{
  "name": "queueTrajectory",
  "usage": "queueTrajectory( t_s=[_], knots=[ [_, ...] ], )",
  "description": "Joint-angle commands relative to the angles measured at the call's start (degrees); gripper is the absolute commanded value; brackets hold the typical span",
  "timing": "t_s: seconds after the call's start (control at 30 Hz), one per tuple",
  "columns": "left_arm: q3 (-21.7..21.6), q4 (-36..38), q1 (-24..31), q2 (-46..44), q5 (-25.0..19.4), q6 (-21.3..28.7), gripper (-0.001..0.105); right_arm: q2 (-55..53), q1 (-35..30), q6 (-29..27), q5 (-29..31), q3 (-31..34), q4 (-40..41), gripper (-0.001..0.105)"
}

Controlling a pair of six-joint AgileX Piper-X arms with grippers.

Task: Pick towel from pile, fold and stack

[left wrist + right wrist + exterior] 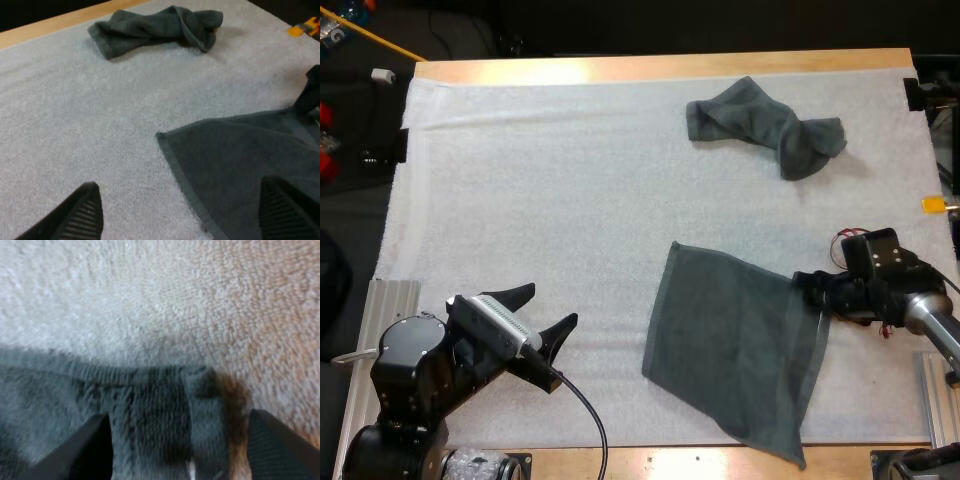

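A dark grey-green towel (735, 350) lies spread flat on the white mat (570, 180), near the front right. A second towel (765, 125) sits crumpled at the far right. My right gripper (807, 288) is at the flat towel's right corner. It is open, and the corner (150, 405) lies between its fingers, which stand wide apart. My left gripper (551, 305) hovers open over the mat, left of the flat towel, with nothing between its fingers. From the left wrist, the flat towel's far left corner (240, 160) lies just ahead, with the crumpled towel (155, 27) beyond.
The table's wooden edge (660, 66) runs along the far side of the mat. Bare mat stretches across the left half and the middle, between the two towels.
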Motion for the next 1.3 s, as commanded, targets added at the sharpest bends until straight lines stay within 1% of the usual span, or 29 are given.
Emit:
queueTrajectory(
  t_s=[0.0, 0.13, 0.3, 0.43, 0.5, 0.57, 0.63, 0.7, 0.77, 0.9, 0.97, 1.13, 1.27],
  knots=[
    [-0.32, 0.03, -0.28, 0.12, 0.73, 0.02, 0.064, 0.62, -0.22, -0.66, -0.49, -0.47, -1.06, 0.056],
    [-0.32, 0.44, -0.28, 0.12, 0.75, -0.09, 0.064, 1.95, -0.22, -0.66, -0.50, -0.47, -2.53, 0.055],
    [-0.32, 0.46, -0.57, 0.12, 1.73, -0.09, 0.064, 2.62, -0.22, -0.66, -0.50, -0.47, -3.24, 0.036],
    [-0.32, 0.46, -3.06, 0.12, 1.72, -0.09, 0.064, 4.44, -0.22, -0.66, -0.73, -0.47, -3.08, 0.035],
    [-0.32, 0.46, -4.37, 0.12, 1.72, -0.09, 0.064, 5.42, -0.22, -0.66, -1.86, -0.47, -3.08, 0.035],
    [-0.32, 0.46, -4.81, 0.12, 1.72, -0.09, 0.064, 5.51, -0.22, -0.66, -1.80, -0.49, -3.08, 0.033],
    [-0.32, 0.46, -4.80, 0.12, 1.72, -0.09, 0.064, 5.50, -0.22, -0.73, -1.65, -0.58, -3.10, 0.024],
    [-0.32, 0.46, -4.80, 0.33, 1.72, -0.09, 0.064, 5.50, -0.22, -1.19, -1.65, -0.56, -3.01, 0.006],
    [-0.32, 0.46, -4.80, 1.43, 1.72, -0.09, 0.064, 5.48, -0.22, -1.24, -1.65, -0.56, -3.00, 0.000],
    [-0.32, 0.21, -4.80, 5.25, 1.72, -0.09, 0.064, 4.62, -0.22, -1.82, -1.65, -0.56, -1.67, 0.000],
    [-0.32, -0.57, -4.80, 7.25, 1.72, -0.09, 0.064, 3.47, -0.22, -3.25, -1.51, -0.56, -0.46, 0.000],
    [-0.32, -4.88, -4.80, 12.99, 1.75, -0.40, 0.064, -0.61, -0.22, -6.79, -0.95, -0.56, 3.42, 0.000],
    [-0.32, -9.82, -5.42, 19.53, 2.10, -1.00, 0.064, -3.59, -0.22, -8.85, -0.10, -0.56, 7.03, 0.000]
  ],
)
